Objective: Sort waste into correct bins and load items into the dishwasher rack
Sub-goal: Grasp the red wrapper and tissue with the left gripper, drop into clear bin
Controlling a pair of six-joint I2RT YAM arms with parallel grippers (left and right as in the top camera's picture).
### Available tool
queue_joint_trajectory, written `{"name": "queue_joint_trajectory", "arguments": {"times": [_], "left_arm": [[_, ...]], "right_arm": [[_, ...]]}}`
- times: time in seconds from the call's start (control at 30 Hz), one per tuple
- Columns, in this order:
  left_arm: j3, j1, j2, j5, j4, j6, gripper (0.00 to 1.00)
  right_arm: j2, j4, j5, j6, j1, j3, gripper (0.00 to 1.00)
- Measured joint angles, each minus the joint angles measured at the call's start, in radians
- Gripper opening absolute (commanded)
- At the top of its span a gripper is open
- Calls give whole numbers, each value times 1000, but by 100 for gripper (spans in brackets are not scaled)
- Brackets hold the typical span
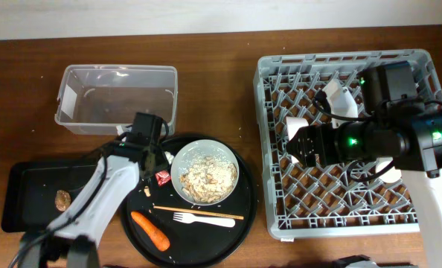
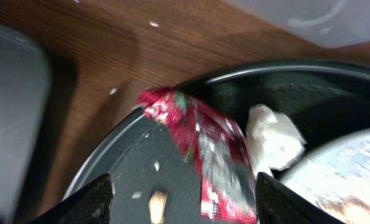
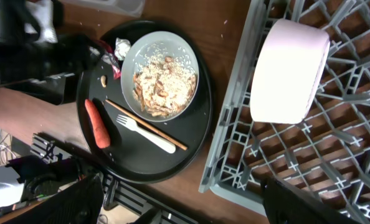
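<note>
Waste-sorting step: left tool [image 2: 184, 190] spread over wrapper [image 2: 197, 143] just beside bowl [image 1: 204, 172], next likely lower and pinch it; right tool [image 3: 180, 199], well apart from bowl, also spread.

Long white link with rounded edges on left arm [image 1: 102, 190]; black cable [image 1: 79, 195] strung alongside; black boxy wrist block [image 1: 147, 128] at end. On right arm [image 1: 438, 212], white link beside black cylindrical motor housings [image 1: 377, 143]; small green lights [image 1: 350, 141] glowing on them; black cables looped above. In wrist views, left fingers [image 2: 91, 199] and right fingers [image 3: 300, 202] matte black, blunt, wedge-shaped.
</note>
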Motion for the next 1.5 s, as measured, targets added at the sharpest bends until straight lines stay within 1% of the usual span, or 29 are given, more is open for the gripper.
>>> {"name": "queue_joint_trajectory", "arguments": {"times": [0.03, 0.07, 0.1, 0.2, 0.23, 0.27, 0.33, 0.37, 0.43, 0.47, 0.5, 0.53, 0.6, 0.63, 0.67, 0.7, 0.77, 0.8, 0.83, 0.9, 0.97, 1.0, 1.03, 1.07, 1.27, 1.37, 1.4, 1.47, 1.5], "left_arm": [[-6, 4, 47, 0, 43, -6, 9], [-6, 8, 85, 0, 76, -14, 1], [-6, 9, 91, 0, 71, -17, 1], [93, 37, 40, 26, -249, -17, 1], [188, 47, -17, 24, -292, 1, 1], [251, 49, -61, 10, -256, 17, 1], [319, 57, -143, -55, -75, 55, 1], [319, 74, -103, -75, 51, 69, 23], [314, 98, 7, -86, 209, 80, 87], [309, 105, 51, -86, 214, 85, 99], [308, 107, 55, -82, 220, 116, 90], [308, 107, 51, -70, 209, 185, 73], [317, 101, 46, -19, 25, 257, 70], [302, 82, 43, 18, -98, 272, 65], [265, 60, 40, 36, -101, 280, 65], [230, 48, 40, 46, -84, 282, 65], [32, 20, 37, 99, 42, 264, 64], [-41, 12, 32, 114, 180, 257, 64], [-96, 9, 32, 130, 256, 255, 64], [-173, 8, 32, 156, 378, 252, 55], [-198, 8, 32, 169, 446, 245, 52], [-205, 8, 32, 170, 466, 245, 36], [-206, 8, 32, 170, 487, 245, 14], [-206, 8, 32, 170, 492, 241, 1], [-206, 8, -2, 191, 389, 238, 1], [-162, 8, -172, 193, 201, 237, 1], [-115, 8, -243, 193, 177, 237, 1], [-52, 8, -312, 177, 224, 235, 1], [-28, 8, -322, 148, 296, 233, 1]], "right_arm": [[0, -3, 3, 0, 0, 0, 86], [0, -2, 4, 1, 0, 0, 86], [0, -1, 4, 0, 0, 0, 86], [0, 2, 35, 1, 0, 0, 86], [0, 0, 38, 0, 0, 0, 86], [0, 0, 38, 0, 0, 0, 86], [0, -4, 38, 1, 0, 0, 86], [0, 0, 41, 1, 0, 0, 86], [1, -4, 42, 0, 0, 0, 86], [1, -7, 42, 0, 0, 0, 86], [1, -8, 42, 0, 0, 0, 86], [1, -8, 42, 0, 0, 0, 86], [0, -8, 42, 0, 0, 0, 87], [1, -8, 42, 1, 0, 0, 87], [1, -9, 42, 1, 0, 0, 87], [1, -10, 42, 1, 0, 0, 87], [1, -11, 42, 1, 0, 0, 87], [1, -14, 42, 0, 0, 0, 87], [1, -15, 42, 1, 0, 0, 87], [1, -12, 42, 0, 0, 0, 87], [1, -13, 42, 1, 0, 0, 86], [1, -13, 42, 1, 0, 0, 86], [1, -13, 42, 0, 0, 0, 86], [1, -12, 42, 1, 0, 0, 86], [1, -13, 43, 1, 0, 0, 87], [1, -14, 45, 1, 0, 0, 87], [1, -13, 45, 0, 0, 0, 87], [1, -14, 45, 1, 0, 0, 87], [1, -14, 45, 1, 0, 0, 87]]}}
